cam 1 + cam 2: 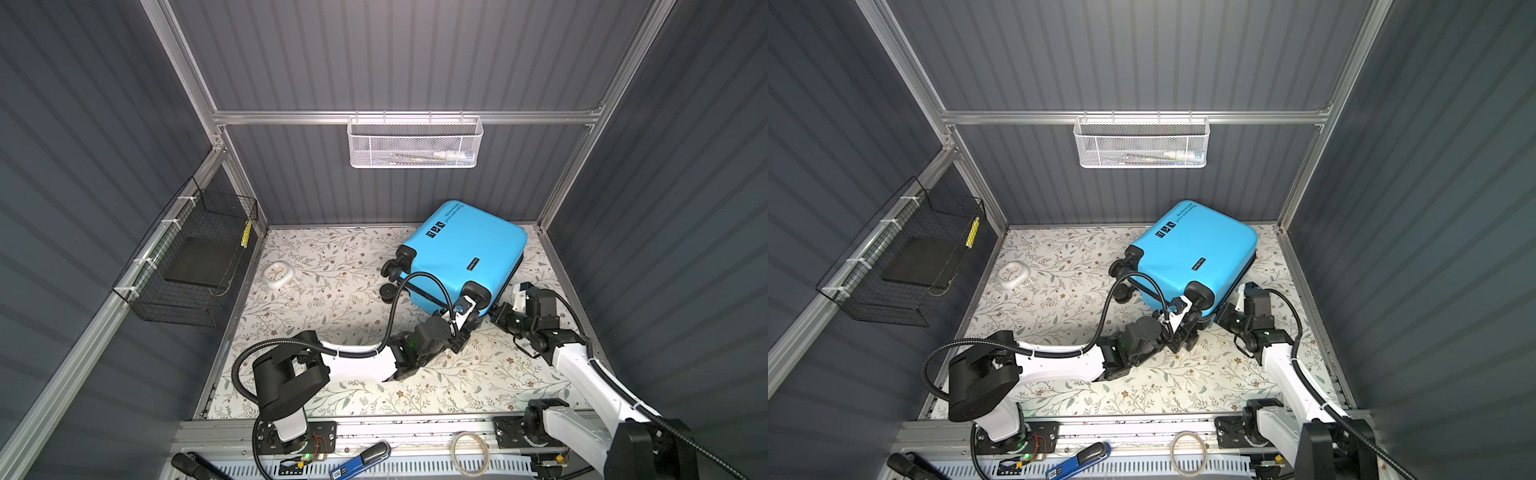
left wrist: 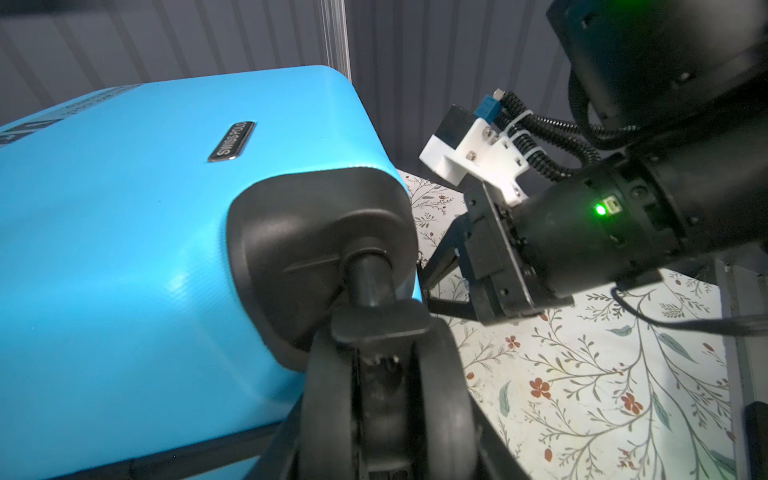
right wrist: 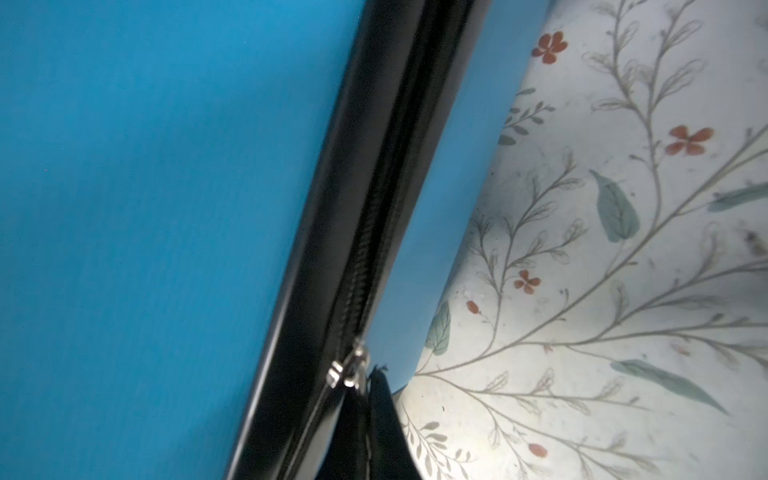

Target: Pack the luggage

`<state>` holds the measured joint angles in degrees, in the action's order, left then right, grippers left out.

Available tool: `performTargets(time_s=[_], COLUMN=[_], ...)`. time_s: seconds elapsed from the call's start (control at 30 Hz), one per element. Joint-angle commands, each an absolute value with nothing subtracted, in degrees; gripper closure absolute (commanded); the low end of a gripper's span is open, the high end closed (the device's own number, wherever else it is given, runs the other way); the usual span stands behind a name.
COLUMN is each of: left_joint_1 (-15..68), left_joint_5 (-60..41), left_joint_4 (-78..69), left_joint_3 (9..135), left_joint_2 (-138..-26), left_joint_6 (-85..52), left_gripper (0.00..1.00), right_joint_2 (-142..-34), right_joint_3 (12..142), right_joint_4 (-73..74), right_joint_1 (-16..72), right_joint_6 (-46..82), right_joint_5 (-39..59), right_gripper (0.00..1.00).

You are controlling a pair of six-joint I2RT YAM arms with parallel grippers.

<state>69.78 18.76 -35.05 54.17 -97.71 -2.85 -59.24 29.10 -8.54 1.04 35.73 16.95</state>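
The luggage, a bright blue hard-shell suitcase, lies closed on its side at the back right of the floral table. My left gripper is at its near corner, shut on a black spinner wheel that fills the space between the jaws. My right gripper presses against the near right side. In the right wrist view its dark fingers are shut just under the silver zipper slider, apparently on the pull tab, which they hide. The black zipper band runs between the blue shells.
A white mesh basket hangs on the back wall. A black wire basket holding a dark pad hangs on the left wall. A small white clock lies on the table's left side. A blue-handled tool and a tape ring lie on the front rail.
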Motion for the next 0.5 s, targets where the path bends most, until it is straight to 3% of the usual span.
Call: performTargets(time_s=[0.0,0.47], left_joint_1=[70.4,70.5], left_joint_5=[16.6,19.7], left_joint_4=[-38.0,-38.2], left_joint_3=[53.9,50.7], left_joint_2=[-92.9,-89.6], left_joint_6=[-3.1,-2.8], left_gripper=[1.0,1.0], right_joint_2=[-61.9,-79.3], right_joint_3=[30.8,39.3], right_joint_4=[-5.6,2.4], right_joint_1=[-6.2,-17.2], right_joint_6=[38.8,41.7], right_joint_5=[7.3,8.4], right_gripper=[1.0,1.0])
